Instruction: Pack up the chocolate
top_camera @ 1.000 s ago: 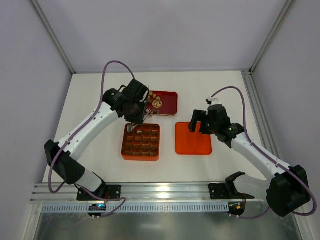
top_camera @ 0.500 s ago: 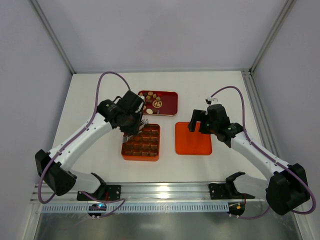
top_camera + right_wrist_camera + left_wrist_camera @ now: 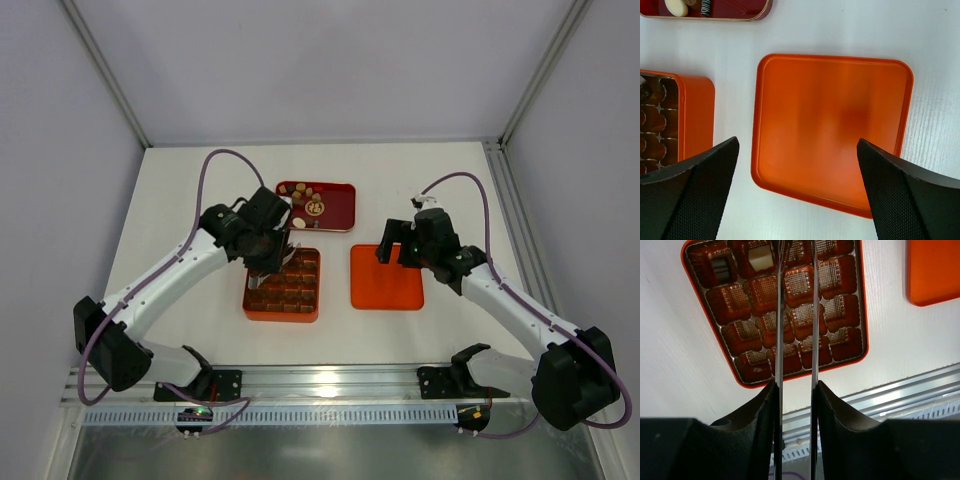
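Two pieces of the chocolate sit in far-corner cells of the orange grid box: a dark one and a cream-white cube. More chocolate lies in the red tray. My left gripper hangs over the box's far left part. Its thin blades stand a narrow gap apart, open, with nothing showing between them; the white cube lies just left of them. My right gripper is wide open and empty above the flat orange lid.
The lid lies right of the box, with a strip of white table between them. The red tray stands behind the box. A metal rail runs along the table's near edge.
The left wrist has dropped from the tray side to over the box's far left cells, and its blades have parted slightly. The right arm has not moved.
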